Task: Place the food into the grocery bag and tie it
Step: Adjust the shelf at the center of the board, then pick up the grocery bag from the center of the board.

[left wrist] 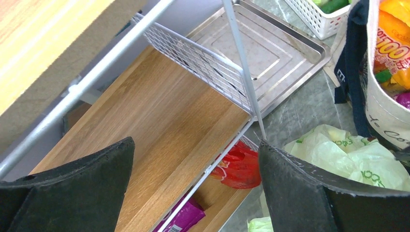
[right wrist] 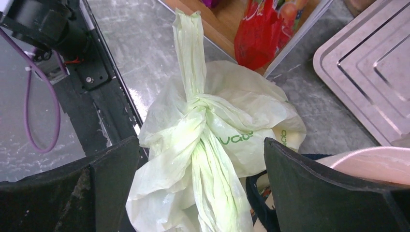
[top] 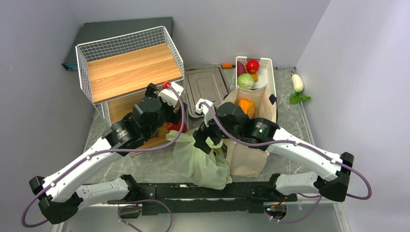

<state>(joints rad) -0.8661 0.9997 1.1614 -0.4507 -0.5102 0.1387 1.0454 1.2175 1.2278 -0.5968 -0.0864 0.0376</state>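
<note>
Front-centre on table, grocery bag (top: 202, 162) sits with handles knotted at top, between wire rack (top: 128, 67) and canvas tote (top: 249, 145), right up against tote. Can't see what's inside. Right gripper (right wrist: 200, 164) hangs over knot, fingers spread wide, holding nothing. Left gripper (left wrist: 196, 169) spread too, empty, over rack's lower wooden shelf (left wrist: 164, 125), near red packet (left wrist: 239, 166).

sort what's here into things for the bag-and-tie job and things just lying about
Job: crinkly pale-green plastic bag, knotted.
Lying about: beige canvas tote, white plastic basket of vegetables, flat metal tray, white wire rack with wooden shelves, red glossy packet, white radish.
</note>
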